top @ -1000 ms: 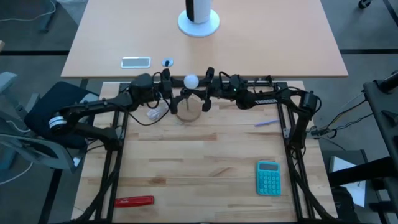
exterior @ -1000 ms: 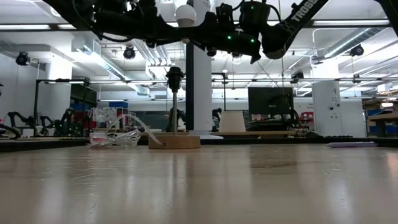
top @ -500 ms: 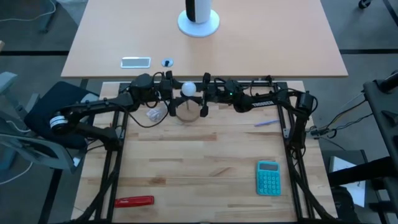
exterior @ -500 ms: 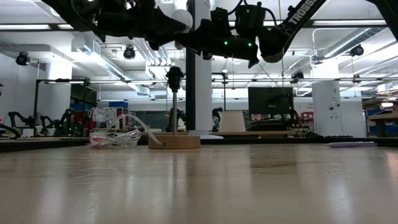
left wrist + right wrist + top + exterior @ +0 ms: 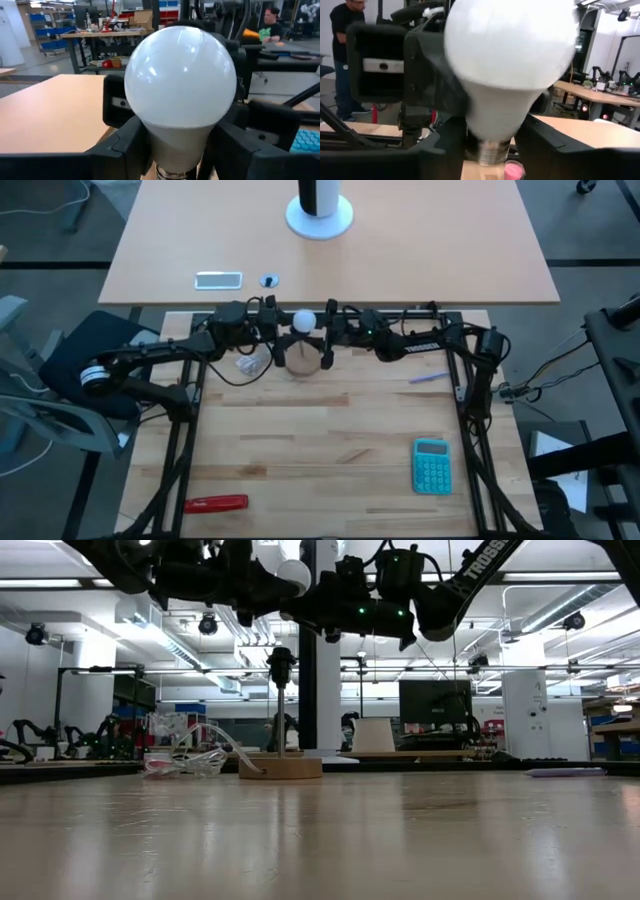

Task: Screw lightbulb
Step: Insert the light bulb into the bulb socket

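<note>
The white lightbulb (image 5: 303, 320) hangs upright, greyish screw end down, high above the lamp stand, a round wooden disc (image 5: 300, 365) with a thin rod and a dark socket (image 5: 281, 662). My left gripper (image 5: 284, 330) comes from the table's left and is shut on the bulb. My right gripper (image 5: 323, 332) comes from the right; its open fingers stand on either side of the bulb's neck (image 5: 495, 125), very close. I cannot tell whether they touch it. In the low view the bulb (image 5: 293, 570) shows between the two dark grippers. My left gripper pinches the bulb's tapered neck (image 5: 172, 142), just below the round globe, between its two fingers (image 5: 131, 145). The fingers come level from the table's left. The bulb stands upright in the hold, screw end down, lifted clear above the socket.
A clear crumpled wrapper (image 5: 246, 364) lies left of the stand. A pen (image 5: 428, 378), a teal calculator (image 5: 432, 465) and a red tool (image 5: 215, 503) lie on the table. A second table beyond holds a phone (image 5: 218, 279) and a white round base (image 5: 320, 215).
My left gripper has hardly moved, above the stand. My right gripper has moved slightly down and toward the table's near edge, close around the bulb. In the last half second both have kept nearly still.
</note>
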Tool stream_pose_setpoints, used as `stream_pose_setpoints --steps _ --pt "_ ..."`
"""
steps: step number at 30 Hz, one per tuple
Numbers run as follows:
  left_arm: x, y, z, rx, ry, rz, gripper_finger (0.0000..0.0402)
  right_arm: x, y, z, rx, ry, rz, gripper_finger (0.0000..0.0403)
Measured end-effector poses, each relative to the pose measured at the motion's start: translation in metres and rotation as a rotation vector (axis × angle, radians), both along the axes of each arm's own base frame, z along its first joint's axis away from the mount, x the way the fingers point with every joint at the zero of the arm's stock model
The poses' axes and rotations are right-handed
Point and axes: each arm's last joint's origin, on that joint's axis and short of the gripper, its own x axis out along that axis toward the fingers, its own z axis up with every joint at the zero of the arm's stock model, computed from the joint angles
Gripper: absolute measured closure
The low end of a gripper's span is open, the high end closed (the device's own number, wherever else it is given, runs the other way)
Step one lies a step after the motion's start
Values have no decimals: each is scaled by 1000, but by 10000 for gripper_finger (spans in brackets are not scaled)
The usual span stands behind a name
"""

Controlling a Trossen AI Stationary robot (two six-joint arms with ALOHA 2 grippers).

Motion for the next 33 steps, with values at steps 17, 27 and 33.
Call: stream_pose_setpoints --steps 17,27,33 --pt "-22 -8 18 107 -15 131 237 -12 -14 -5 32 220 -123 300" --pt "-39 -16 16 180 -31 140 237 -26 -8 29 39 152 -119 276" --pt "-42 -17 -8 175 -118 141 237 -31 -3 45 23 86 -109 231"
